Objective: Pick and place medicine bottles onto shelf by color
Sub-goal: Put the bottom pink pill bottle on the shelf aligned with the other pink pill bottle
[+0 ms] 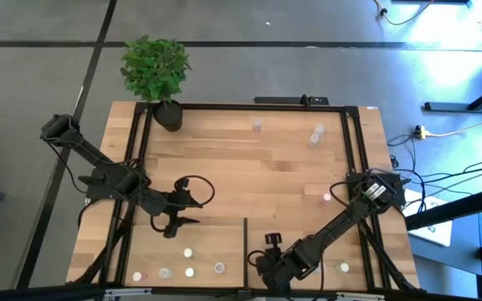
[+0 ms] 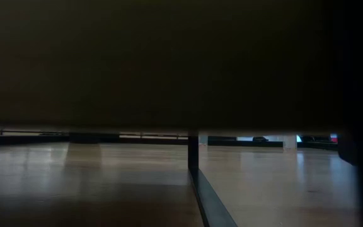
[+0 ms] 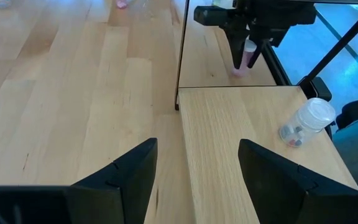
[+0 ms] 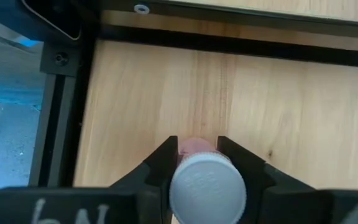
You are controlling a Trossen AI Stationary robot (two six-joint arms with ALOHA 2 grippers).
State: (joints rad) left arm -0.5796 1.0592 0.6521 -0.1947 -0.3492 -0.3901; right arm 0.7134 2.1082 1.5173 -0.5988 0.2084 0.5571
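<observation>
Counts from the high view: ten loose bottles [image 1: 188, 252] on the shelf [image 1: 224, 167], plus one held, so eleven. Two arms, one divider [image 1: 246, 241], one plant pot [image 1: 170, 115] at the far left corner.

Loose bottles:
- Five sit in the near compartment left of the divider: four in a row by the near edge, one just behind them.
- Two are in the near compartment right of the divider.
- One pinkish bottle is near the right rail.
- Two are at the far side. One of those looks tipped over, long axis diagonal.

Right gripper [image 4: 197, 146] is just right of the divider, near the front edge, and is clamped on the held bottle [image 4: 207, 183]. The fingers press both sides just under its white cap. The body is pink. In the left wrist view the held bottle's long axis is about vertical, slightly tilted, cap up in the jaws. Its base is at the board, but I can't tell if it touches.

Left gripper [image 3: 197, 168] is over the mid-left of the shelf, aimed at the divider. Its jaws are apart with nothing between them.

The left wrist view also shows one clear white-capped bottle [image 3: 306, 119] standing upright near the shelf edge.

The low view is mostly dark, with only the divider readable.
</observation>
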